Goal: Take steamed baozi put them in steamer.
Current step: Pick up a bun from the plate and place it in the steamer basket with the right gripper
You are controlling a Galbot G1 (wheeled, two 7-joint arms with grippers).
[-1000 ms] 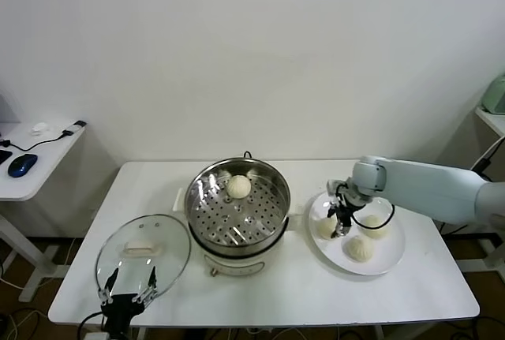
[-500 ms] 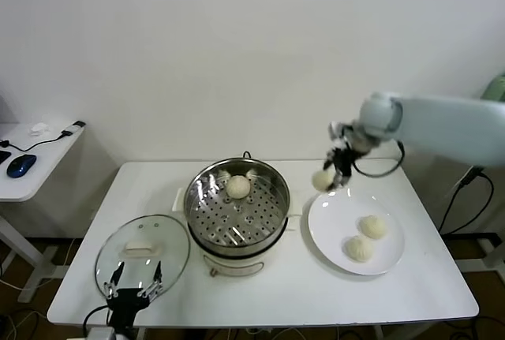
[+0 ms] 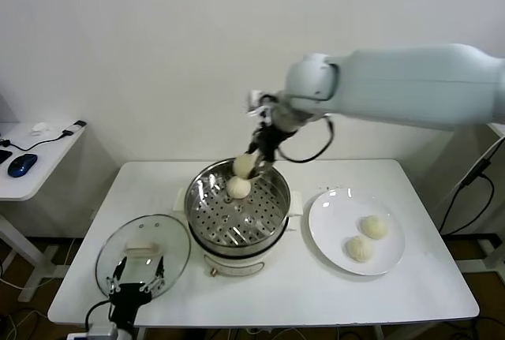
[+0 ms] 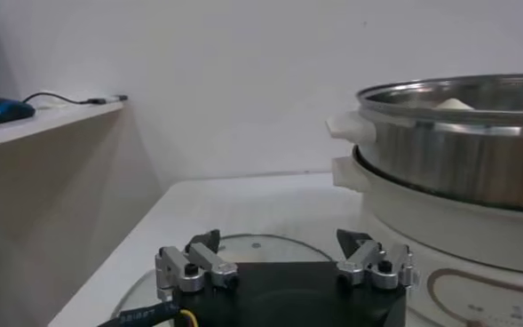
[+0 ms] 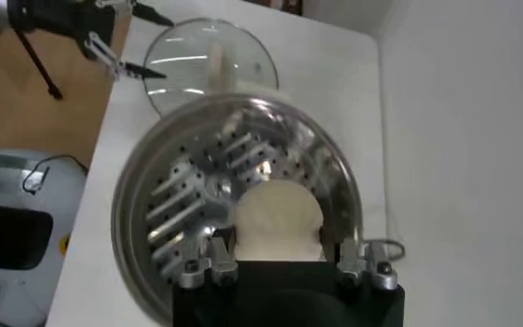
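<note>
The right end effector (image 3: 254,157) is up over the far rim of the steamer (image 3: 237,207), clamped on a baozi (image 5: 276,222) that hangs just above the perforated tray! A second baozi (image 3: 239,187) sits on that tray at the far side, right under the held one. Over on the white plate (image 3: 331,218), two more baozi (image 3: 374,226) lie side by side, near the plate's right part. Down at the near left corner of the bench (image 3: 316,293), the left end effector (image 4: 284,259) waits beside the glass lid (image 3: 144,253), its fingers (image 4: 201,258) spread well apart, gripping nothing.
</note>
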